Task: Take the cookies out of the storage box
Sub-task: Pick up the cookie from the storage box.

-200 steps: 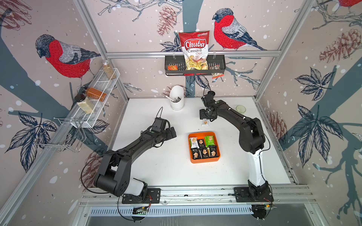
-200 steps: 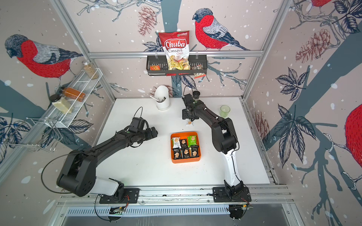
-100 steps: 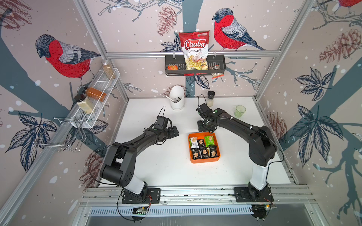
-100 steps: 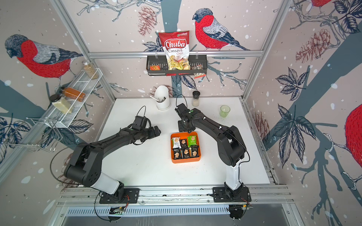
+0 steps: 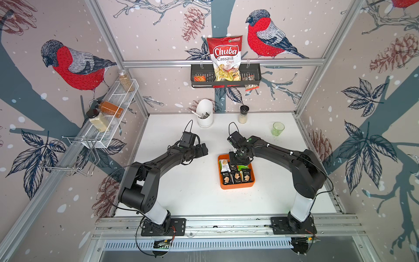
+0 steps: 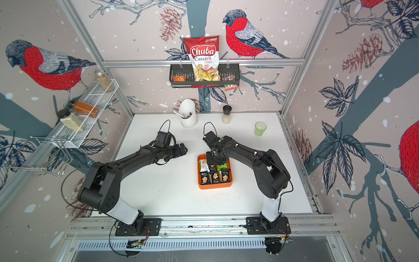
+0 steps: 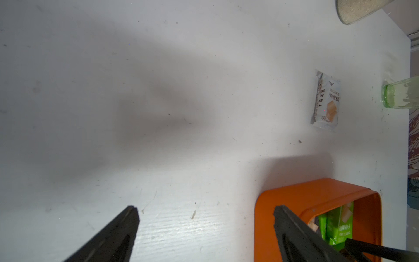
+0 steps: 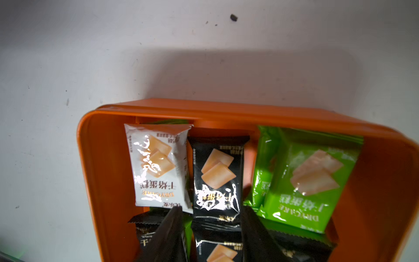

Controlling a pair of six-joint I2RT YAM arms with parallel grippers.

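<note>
Nearest the bases: the storage box (image 5: 235, 186) is sitting on the white surface (image 5: 181, 192), right of centre and closer to the right arm's base. The cookies (image 5: 236, 177) are lying flat inside it in rows. The nearest row is reading as three black packets side by side. Behind them a white packet (image 8: 156, 165), a black packet (image 8: 216, 179) and a green packet (image 8: 303, 179) are lying across the box.

The right hand (image 8: 210, 211) is hanging over the box's far half, pointing down. The relation that matters: the black packet is lying right under the hand, with its long axis running along the hand's pointing line. The fingers (image 8: 167, 233) are straddling its short width, one outside each long edge. They're standing apart with the packet between them; I can't tell if they're biting yet or only bracketing it.

The white packet is lying just beside the black one, so I'm expecting that finger could snag it. The green side is showing bare orange floor, so there's more room there. The film is looking glossy and crinkled, probably slippery.

The left hand (image 7: 204, 217) is hovering spread wide and empty over bare surface, just off the box's far-left corner. The right arm is the nearer one.

Farther out, a loose white packet (image 7: 326, 102) is lying on the surface beyond the box, near a green glass (image 7: 399, 95).
</note>
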